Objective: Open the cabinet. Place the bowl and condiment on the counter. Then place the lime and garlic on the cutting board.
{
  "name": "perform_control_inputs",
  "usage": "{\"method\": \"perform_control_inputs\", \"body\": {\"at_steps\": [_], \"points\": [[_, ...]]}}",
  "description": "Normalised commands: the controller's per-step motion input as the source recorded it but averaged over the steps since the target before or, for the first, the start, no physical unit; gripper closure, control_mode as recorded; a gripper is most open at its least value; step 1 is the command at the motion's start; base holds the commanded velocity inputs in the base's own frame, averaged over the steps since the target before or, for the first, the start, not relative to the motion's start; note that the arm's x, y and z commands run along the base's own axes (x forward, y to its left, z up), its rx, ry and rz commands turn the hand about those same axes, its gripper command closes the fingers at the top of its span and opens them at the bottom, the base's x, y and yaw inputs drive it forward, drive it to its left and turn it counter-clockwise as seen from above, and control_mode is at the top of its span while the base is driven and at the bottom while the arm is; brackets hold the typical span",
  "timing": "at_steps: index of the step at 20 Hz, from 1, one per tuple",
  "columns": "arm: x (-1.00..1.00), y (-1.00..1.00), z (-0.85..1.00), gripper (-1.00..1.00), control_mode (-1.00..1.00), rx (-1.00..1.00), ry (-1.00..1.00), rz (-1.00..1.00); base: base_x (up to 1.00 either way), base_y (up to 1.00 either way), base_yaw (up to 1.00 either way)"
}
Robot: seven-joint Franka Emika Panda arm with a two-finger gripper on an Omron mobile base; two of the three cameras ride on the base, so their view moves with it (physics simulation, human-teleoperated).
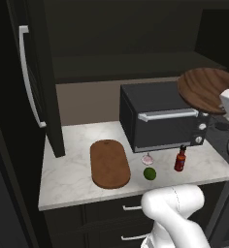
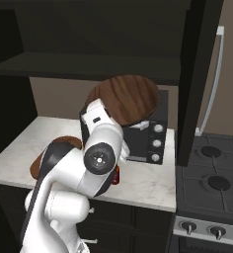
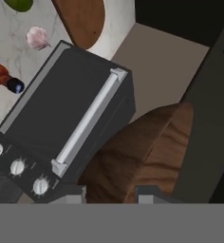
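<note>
Setting: a domestic kitchen. Indicators: marbled stone counter point(image 1: 73, 169) over dark drawers point(image 1: 111, 213), open wall cabinet point(image 1: 36, 77) at 10 o'clock, toaster oven point(image 1: 162, 121) at 12 o'clock, gas stove point(image 2: 210, 183) at 3 o'clock.

bowl point(image 1: 204, 88) raised above toaster oven point(image 1: 162, 118), lime point(image 1: 149, 173) on counter point(image 1: 68, 177)

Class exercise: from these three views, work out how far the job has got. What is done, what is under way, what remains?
Done: the cabinet stands open, and the condiment already stands on the counter. In hand: the gripper holds the bowl in the air above the toaster oven, not yet set down. Left: the lime and garlic lie on the counter beside the cutting board, not on it.
</note>
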Motion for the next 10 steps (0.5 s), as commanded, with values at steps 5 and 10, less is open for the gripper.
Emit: {"method": "perform_control_inputs", "body": {"at_steps": [5,10], "points": [[0.0,-0.15,-0.26,1.0,-1.0,0.0,0.0,-0.01,0.0,0.0,0.0],[0.0,-0.19,-0.25,1.0,-1.0,0.0,0.01,-0.01,0.0,0.0,0.0]]}}
